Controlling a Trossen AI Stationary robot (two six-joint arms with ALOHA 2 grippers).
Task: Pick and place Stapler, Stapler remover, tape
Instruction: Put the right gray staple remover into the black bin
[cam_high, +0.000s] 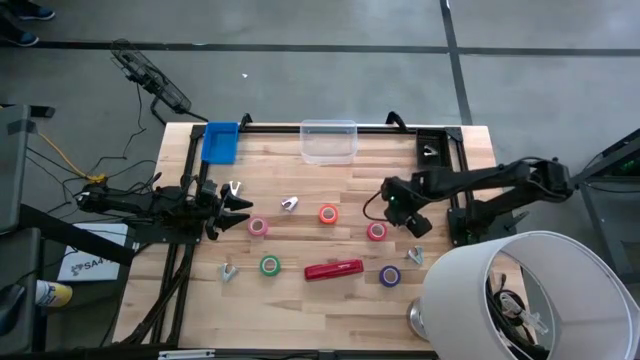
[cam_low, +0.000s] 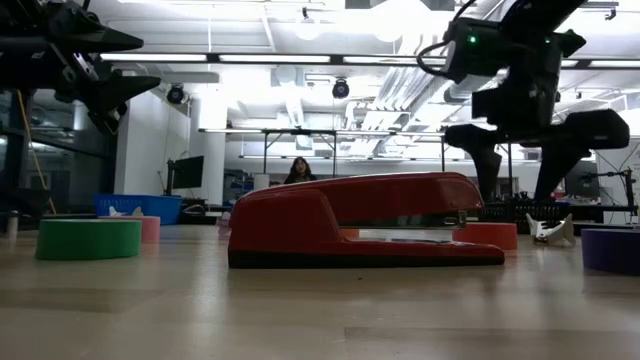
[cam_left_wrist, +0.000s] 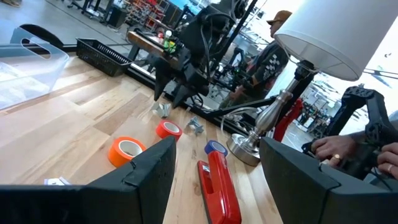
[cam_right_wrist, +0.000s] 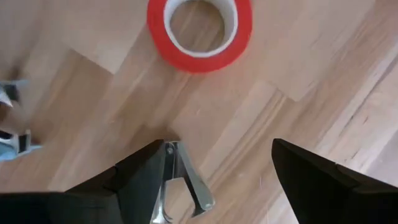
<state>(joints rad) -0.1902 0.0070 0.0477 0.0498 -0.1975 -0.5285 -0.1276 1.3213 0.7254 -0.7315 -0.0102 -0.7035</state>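
In the high view the red stapler is lying flat in the lower middle of the frame, long axis running left to right, with bare wood on all sides of it. The tape rolls are sitting scattered around it: a green roll to its left, a purple roll just to its right, a pink roll up and to the left, an orange-red roll above it, and a red roll up and to the right. Silvery staple removers are lying at the lower left, near the centre and at the right. The left gripper is hovering at the left of the frame beside the pink roll, its fingers standing apart with nothing between them. The right gripper is hanging at the right of centre, just right of the red roll; in the right wrist view its fingers are spread wide and empty over the wood, with a staple remover lying between them and the red roll ahead. A clear plastic bin and a blue tray are resting along the upper edge of the table, and a white lampshade is overhanging the lower right corner, crowding that side. The widest open wood is showing along the lower edge and in the upper middle band below the bin.
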